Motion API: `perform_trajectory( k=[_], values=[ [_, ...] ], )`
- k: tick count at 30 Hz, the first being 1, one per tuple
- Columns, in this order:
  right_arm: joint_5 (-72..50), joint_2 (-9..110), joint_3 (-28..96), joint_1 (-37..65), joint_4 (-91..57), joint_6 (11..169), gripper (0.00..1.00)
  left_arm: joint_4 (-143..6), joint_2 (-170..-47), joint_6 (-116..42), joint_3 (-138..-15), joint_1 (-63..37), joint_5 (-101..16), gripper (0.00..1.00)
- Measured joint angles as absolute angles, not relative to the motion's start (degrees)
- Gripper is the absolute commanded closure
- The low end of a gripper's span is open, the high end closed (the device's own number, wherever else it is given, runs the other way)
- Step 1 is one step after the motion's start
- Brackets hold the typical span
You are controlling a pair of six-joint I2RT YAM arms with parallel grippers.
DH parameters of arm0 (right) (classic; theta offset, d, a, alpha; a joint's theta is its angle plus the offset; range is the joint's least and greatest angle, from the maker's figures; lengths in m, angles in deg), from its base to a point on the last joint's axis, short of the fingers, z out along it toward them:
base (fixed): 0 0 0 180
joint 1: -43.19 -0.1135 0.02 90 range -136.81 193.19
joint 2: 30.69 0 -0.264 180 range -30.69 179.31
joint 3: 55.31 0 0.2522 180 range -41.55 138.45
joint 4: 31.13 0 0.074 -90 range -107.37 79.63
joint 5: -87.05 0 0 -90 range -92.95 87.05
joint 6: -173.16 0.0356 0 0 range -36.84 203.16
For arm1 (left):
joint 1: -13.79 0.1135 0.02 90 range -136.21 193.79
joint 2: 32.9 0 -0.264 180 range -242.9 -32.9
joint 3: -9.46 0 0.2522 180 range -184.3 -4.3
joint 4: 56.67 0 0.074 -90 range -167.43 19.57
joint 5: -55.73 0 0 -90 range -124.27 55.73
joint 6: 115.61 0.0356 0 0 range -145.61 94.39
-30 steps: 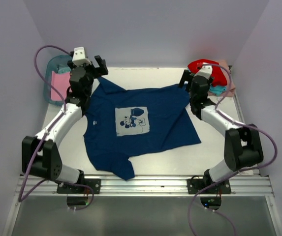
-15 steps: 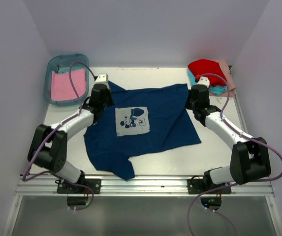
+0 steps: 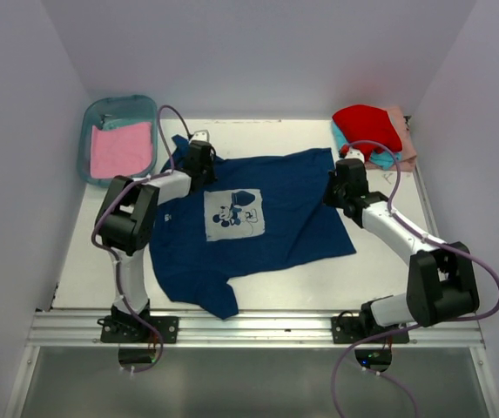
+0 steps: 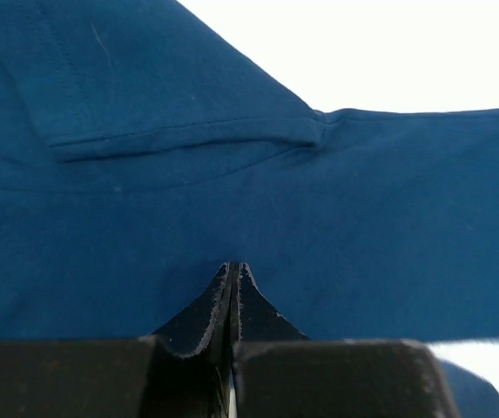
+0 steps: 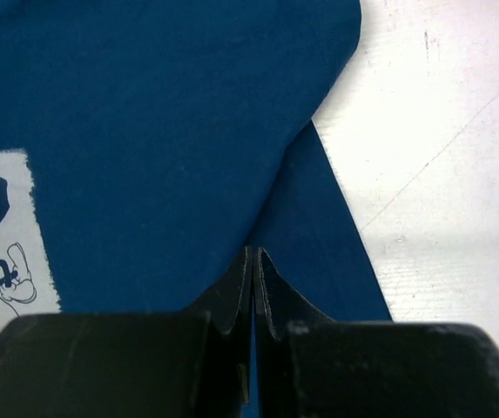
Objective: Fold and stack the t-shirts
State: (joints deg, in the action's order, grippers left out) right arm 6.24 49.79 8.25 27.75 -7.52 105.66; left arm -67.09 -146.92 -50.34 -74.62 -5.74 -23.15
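Navy shirt lay flat mid-bench, print up. Pink shirt sat in bin far left, red-topped pile far right. Both grippers were shut and empty, left above navy shirt's left part, right above its right part.

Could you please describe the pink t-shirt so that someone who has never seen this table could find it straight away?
At the far left corner of the white table sits a teal translucent bin. The pink t-shirt lies flat inside it, the only shirt in a container: the navy t-shirt is spread mid-table and the red-topped pile sits far right.
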Motion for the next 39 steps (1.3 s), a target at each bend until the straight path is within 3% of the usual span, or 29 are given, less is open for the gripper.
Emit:
perform_trajectory(
  k=[13,20,25,39],
  values=[
    [7.2,50.3,8.3,27.8,-5.5,106.2,1.0,-71.5,-158.6,-51.6,-89.6,-3.5,-20.2,1.0],
    [9.3,57.3,8.3,27.8,-4.9,107.7,1.0,-72.1,-164.3,-51.6,-98.1,-0.4,-20.7,1.0],
    [9.8,64.0,8.6,27.8,-5.1,109.0,1.0,-72.4,-165.1,-51.6,-99.5,0.4,-21.5,1.0],
    [12.6,64.7,9.9,27.6,-4.0,110.4,1.0,-69.4,-165.9,-51.5,-99.5,2.1,-32.2,1.0]
  ],
)
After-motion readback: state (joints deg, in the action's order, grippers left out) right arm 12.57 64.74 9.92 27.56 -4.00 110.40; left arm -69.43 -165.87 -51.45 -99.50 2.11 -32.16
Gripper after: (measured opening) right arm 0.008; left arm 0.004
